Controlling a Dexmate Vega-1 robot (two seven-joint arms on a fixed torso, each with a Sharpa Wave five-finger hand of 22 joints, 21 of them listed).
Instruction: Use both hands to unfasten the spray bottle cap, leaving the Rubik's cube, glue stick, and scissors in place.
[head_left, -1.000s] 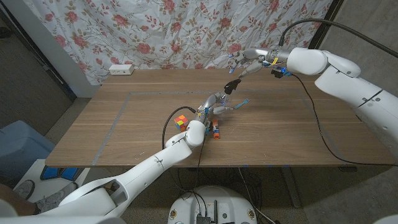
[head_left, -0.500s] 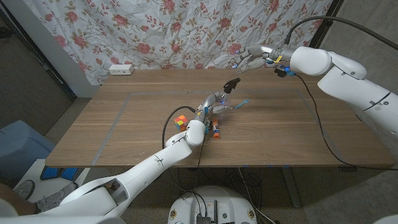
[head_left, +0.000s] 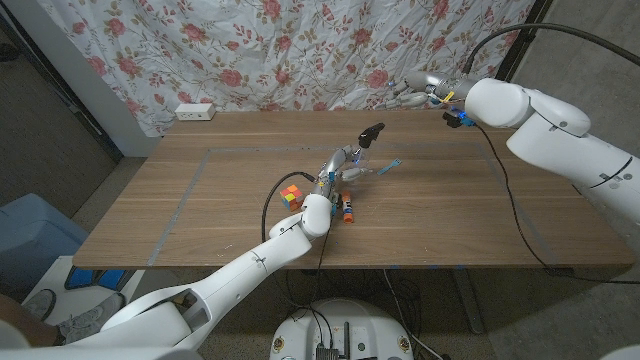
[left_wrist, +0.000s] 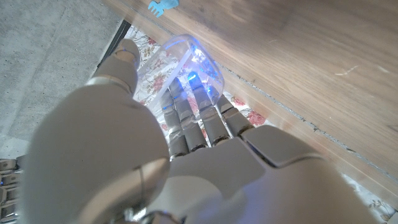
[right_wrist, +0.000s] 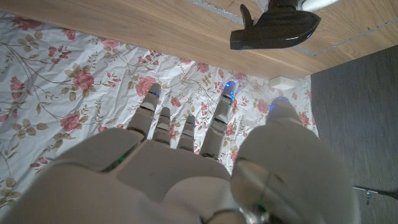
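Head view: left hand grips clear spray bottle mid-table, black cap on top; Rubik's cube, glue stick, scissors nearby. Right hand near far edge, well apart.

Left wrist: fingers wrap bottle.

Right wrist: fingers spread, holding nothing.

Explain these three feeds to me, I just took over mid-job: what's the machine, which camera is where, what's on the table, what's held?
It is a two-armed robot at a wooden table. The head view looks down from the robot's head; the other two look along the palm of each hand. The left hand grips a clear spray bottle with its black spray cap on top. The right hand hangs open near the flowered curtain, apart from the bottle. Beside the left wrist lie a Rubik's cube, a glue stick and blue-handled scissors.
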